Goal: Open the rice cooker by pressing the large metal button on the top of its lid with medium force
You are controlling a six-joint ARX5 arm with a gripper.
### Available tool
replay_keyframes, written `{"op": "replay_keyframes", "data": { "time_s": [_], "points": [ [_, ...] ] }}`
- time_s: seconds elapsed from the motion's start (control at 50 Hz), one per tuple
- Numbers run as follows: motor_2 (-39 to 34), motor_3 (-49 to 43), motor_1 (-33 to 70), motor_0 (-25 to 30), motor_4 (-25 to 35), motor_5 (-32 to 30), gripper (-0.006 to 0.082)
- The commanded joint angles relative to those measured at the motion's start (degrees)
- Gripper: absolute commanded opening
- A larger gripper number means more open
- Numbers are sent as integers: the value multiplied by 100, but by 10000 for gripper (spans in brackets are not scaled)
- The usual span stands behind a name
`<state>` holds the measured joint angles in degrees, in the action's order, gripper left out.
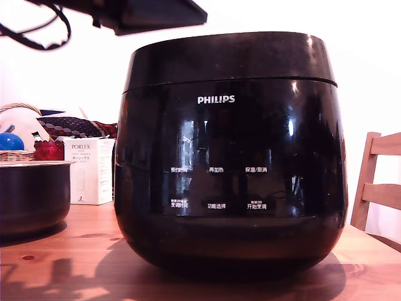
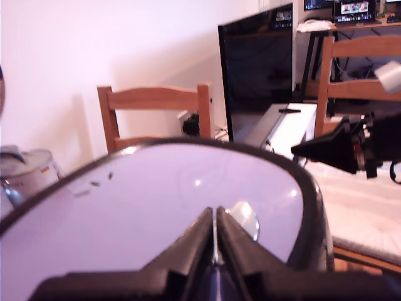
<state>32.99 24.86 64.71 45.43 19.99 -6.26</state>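
Both views are overexposed, with walls blown out to near white. In the exterior view, the large glossy black rounded rice cooker (image 1: pixel 230 157) carries streaky specular highlights, densest toward three o'clock, and throws a dark shadow across the reddish wooden table (image 1: pixel 56 263). In the wrist view, the black gripper (image 2: pixel 215 216) at six o'clock is blurred, and the cooker's round black lid (image 2: pixel 150 207) glares pale lilac.

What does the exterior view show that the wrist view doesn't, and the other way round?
Only the exterior view shows the rice cooker front with its PHILIPS logo, a dark metal pot and a white box at that view's left. Only the wrist view shows the lid top and the metal button, with the hand, fingers together, just short of the button. Both show the hand, the closed lid and a wooden chair.
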Motion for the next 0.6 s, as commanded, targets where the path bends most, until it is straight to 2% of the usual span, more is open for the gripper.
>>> {"op": "replay_keyframes", "data": {
  "time_s": [0.0, 0.58],
  "points": [
    [90, 76, 57, 63, 7, -22, -22],
    [280, 348, 564, 223, -142, -17, -22]
  ]
}}
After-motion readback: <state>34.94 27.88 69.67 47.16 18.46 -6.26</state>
